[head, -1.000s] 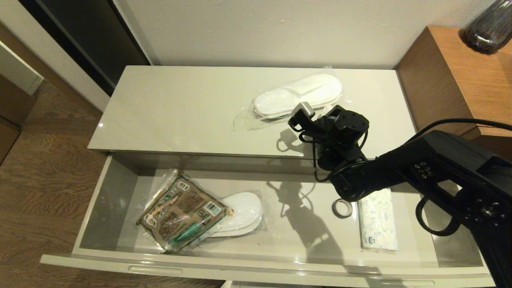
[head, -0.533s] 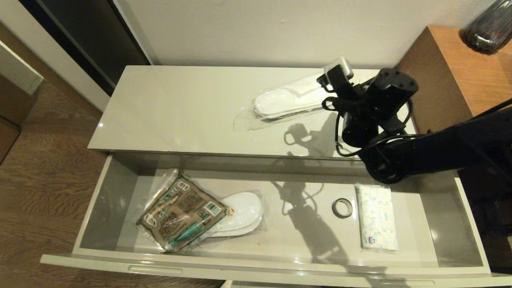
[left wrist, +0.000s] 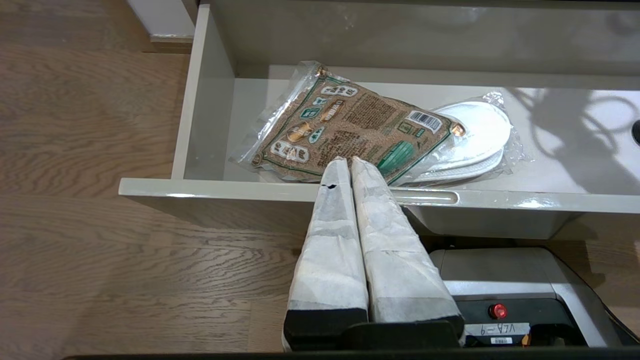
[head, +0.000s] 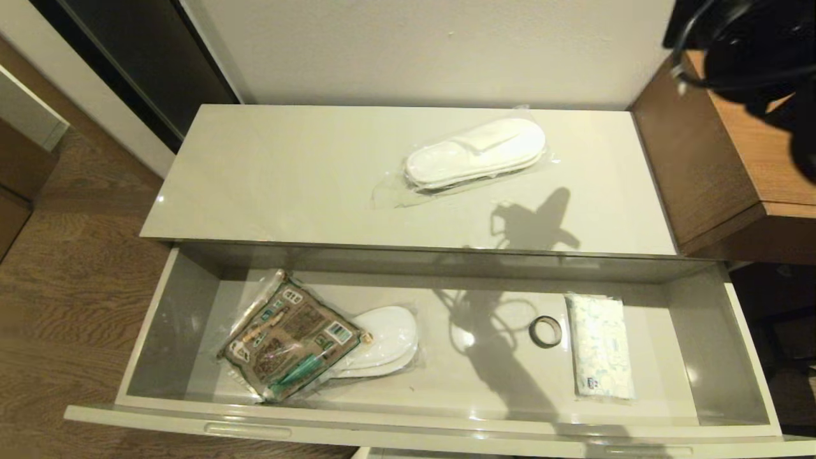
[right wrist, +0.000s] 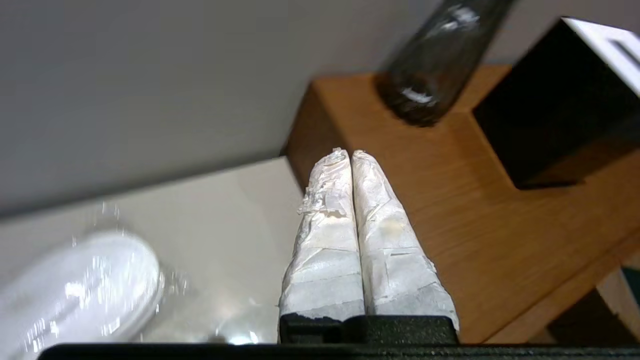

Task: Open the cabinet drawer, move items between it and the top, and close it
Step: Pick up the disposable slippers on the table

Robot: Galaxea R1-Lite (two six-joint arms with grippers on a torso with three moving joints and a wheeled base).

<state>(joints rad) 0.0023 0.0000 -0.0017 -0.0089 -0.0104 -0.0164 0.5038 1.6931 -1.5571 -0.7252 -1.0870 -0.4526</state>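
Two slipper packs showed in the head view: one wrapped slipper pair (head: 475, 153) lay on the top (head: 268, 178), upper centre of the frame, and a second slipper pair (head: 386, 341) sat in the open cabinet drawer (head: 191, 299), lower centre. The brown-and-green packet (head: 290, 338) lay partly over that second pair, at lower left of the drawer. The black tape roll (head: 546, 331) sat right of centre on the drawer floor, just beside a white printed tissue pack (head: 601, 347). We saw the right arm (head: 746, 44) only as a dark bulk at the upper right corner, over the wooden side unit (head: 714, 159); its fingers were outside this view.

Left wrist view: the left gripper (left wrist: 350, 161) had its taped fingers pressed together, holding nothing, in front of the drawer's front edge (left wrist: 250, 190), frame centre. Behind it we saw the packet (left wrist: 345, 132) overlapping the slippers (left wrist: 475, 137). The robot base (left wrist: 500, 285) showed at lower right.

Right wrist view: the right gripper (right wrist: 350, 152) was also closed and empty, fingers together at frame centre, with the side unit's orange-brown surface (right wrist: 450, 200) behind it. A dark glass vase (right wrist: 435, 65) stood on that surface at upper right, next to a black box (right wrist: 555, 110). The wrapped slippers (right wrist: 75, 285) on the cabinet top (right wrist: 225, 210) showed blurred at lower left.
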